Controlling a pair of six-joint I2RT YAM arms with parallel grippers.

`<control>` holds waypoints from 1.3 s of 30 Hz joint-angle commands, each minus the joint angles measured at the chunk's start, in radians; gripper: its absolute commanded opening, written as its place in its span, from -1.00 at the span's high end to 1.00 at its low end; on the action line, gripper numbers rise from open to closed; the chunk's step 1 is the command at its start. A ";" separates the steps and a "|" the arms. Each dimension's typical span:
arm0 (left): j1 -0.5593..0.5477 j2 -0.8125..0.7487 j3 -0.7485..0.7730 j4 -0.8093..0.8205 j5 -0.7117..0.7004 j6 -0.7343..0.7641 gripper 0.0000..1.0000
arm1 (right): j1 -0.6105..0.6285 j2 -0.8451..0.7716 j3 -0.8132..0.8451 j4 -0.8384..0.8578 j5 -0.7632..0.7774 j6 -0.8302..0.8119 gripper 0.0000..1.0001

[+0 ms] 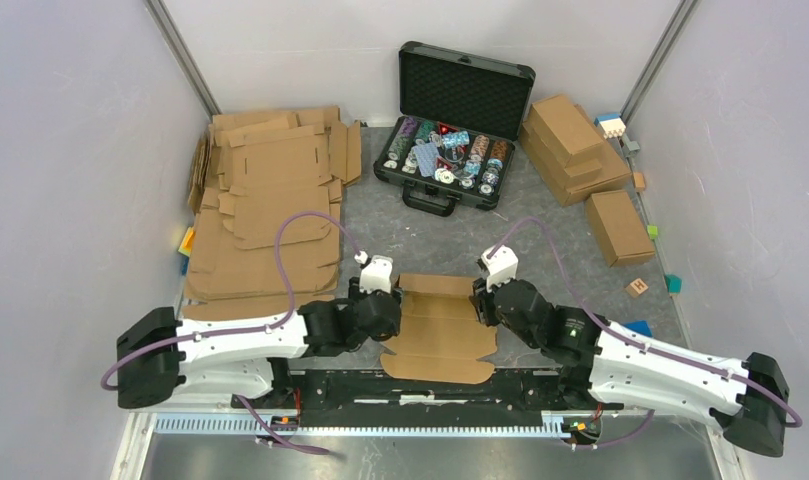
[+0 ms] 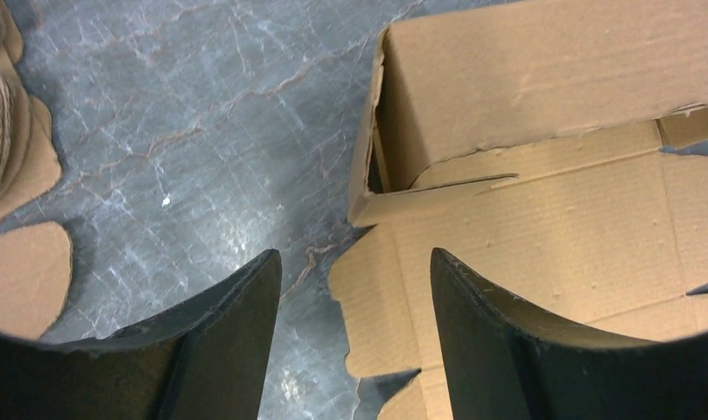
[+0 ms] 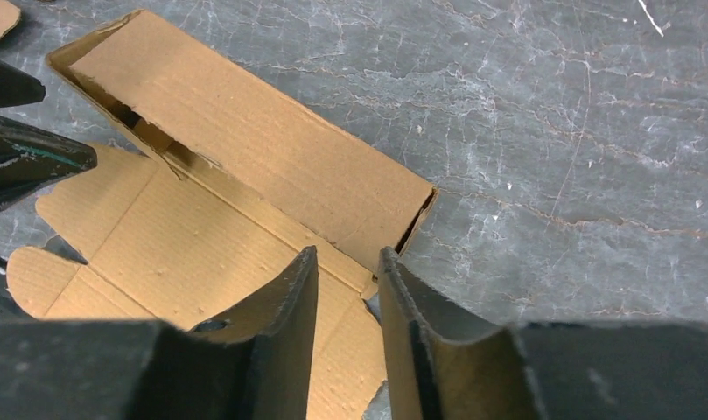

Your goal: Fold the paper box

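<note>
The paper box (image 1: 438,330) lies mostly flat on the grey table between my two arms. Its far wall (image 3: 245,131) is folded up and rolled over into a hollow strip. The panels nearer me are still flat, with side tabs sticking out. My left gripper (image 2: 354,254) is at the box's left end, jaws wide open, with a rounded side tab (image 2: 376,297) under the gap and nothing pinched. My right gripper (image 3: 348,251) hovers at the right end of the folded wall, its jaws a narrow gap apart, open and holding nothing.
Flat cardboard sheets (image 1: 270,200) are piled at the back left. A black case of chips (image 1: 450,130) stands open at the back centre. Folded boxes (image 1: 580,150) and another one (image 1: 618,225) sit at the right, with small coloured blocks (image 1: 637,287) nearby.
</note>
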 commanded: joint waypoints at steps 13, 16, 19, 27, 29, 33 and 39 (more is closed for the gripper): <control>0.054 -0.072 -0.058 0.092 0.089 0.076 -0.35 | -0.004 -0.013 0.187 -0.083 -0.064 -0.090 -0.40; 0.055 -0.064 -0.050 0.111 0.072 0.121 -0.35 | -0.004 0.036 0.237 -0.080 -0.058 -0.142 -0.52; 0.065 -0.081 -0.068 0.122 0.098 0.146 -0.36 | -0.009 0.107 0.290 -0.088 -0.053 -0.173 -0.59; 0.160 -0.358 -0.255 0.226 0.246 0.192 -0.64 | -0.065 0.229 0.328 -0.080 -0.168 -0.204 -0.96; 0.231 -0.425 -0.304 0.259 0.316 0.212 -0.66 | -0.103 0.230 0.317 -0.067 -0.232 -0.210 -0.96; 0.345 -0.454 -0.348 0.340 0.465 0.269 -0.68 | -0.171 0.235 0.293 -0.031 -0.345 -0.199 -0.96; 0.425 -0.287 -0.330 0.506 0.647 0.367 -0.76 | -0.215 0.256 0.273 0.005 -0.425 -0.185 -0.96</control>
